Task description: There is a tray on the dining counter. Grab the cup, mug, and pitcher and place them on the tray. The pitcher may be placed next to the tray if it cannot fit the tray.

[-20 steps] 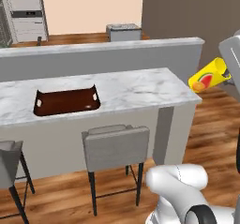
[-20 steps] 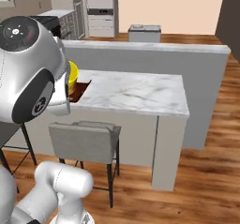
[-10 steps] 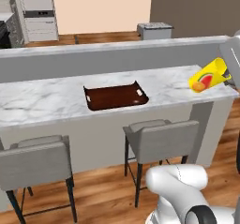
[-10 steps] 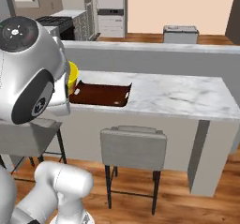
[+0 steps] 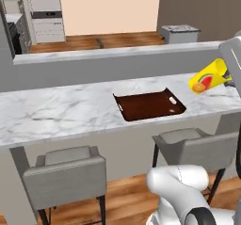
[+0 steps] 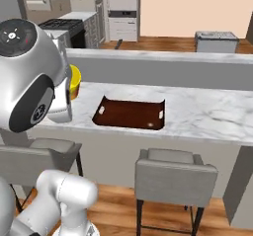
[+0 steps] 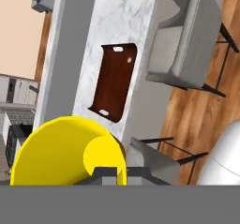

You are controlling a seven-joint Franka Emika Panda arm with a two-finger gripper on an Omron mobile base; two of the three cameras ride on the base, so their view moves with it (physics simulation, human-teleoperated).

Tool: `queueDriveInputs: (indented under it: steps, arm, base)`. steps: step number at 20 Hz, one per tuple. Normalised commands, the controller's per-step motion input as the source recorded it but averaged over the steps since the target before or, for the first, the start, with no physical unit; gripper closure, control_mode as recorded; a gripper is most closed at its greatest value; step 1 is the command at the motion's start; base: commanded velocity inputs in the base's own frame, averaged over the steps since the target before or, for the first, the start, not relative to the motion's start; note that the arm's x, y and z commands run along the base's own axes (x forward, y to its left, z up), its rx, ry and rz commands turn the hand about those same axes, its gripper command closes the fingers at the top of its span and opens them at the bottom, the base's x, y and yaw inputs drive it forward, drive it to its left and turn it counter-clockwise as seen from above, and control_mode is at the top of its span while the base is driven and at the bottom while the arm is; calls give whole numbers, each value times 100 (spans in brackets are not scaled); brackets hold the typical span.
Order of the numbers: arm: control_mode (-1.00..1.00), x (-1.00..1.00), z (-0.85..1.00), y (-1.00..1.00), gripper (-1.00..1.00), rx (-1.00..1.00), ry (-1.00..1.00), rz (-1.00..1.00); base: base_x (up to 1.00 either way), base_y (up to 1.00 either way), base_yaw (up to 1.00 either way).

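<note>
My gripper is shut on the yellow cup, which lies tilted in the air at the right, above the dining counter. The cup's fruit picture faces the left base camera. In the hand view the cup is large at the lower left, its mouth towards the lens, over my gripper. The reddish-brown tray rests empty on the counter, left of and below the cup. The right base view has the tray at the middle and a yellow sliver of cup behind the arm. Mug and pitcher are out of view.
Grey stools stand along the counter's near side. A higher grey ledge runs behind the counter. A grey box sits on the wood floor beyond it, and a stove stands at the far left.
The whole picture has shifted, so the camera has moved along the counter; the tray now sits nearer the middle of both base views. The cup stays held in the shut gripper.
</note>
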Motion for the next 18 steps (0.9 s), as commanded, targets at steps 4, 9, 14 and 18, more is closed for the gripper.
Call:
queueDriveInputs:
  steps: [4,9,14,18]
  arm:
    - [100,0,0,0,100,0,0,0]
    - [100,0,0,0,100,0,0,0]
    - [100,0,0,0,100,0,0,0]
    - [100,0,0,0,100,0,0,0]
  base:
    - [67,22,0]
    - [38,0,0]
    - [48,0,0]
    - [50,0,3]
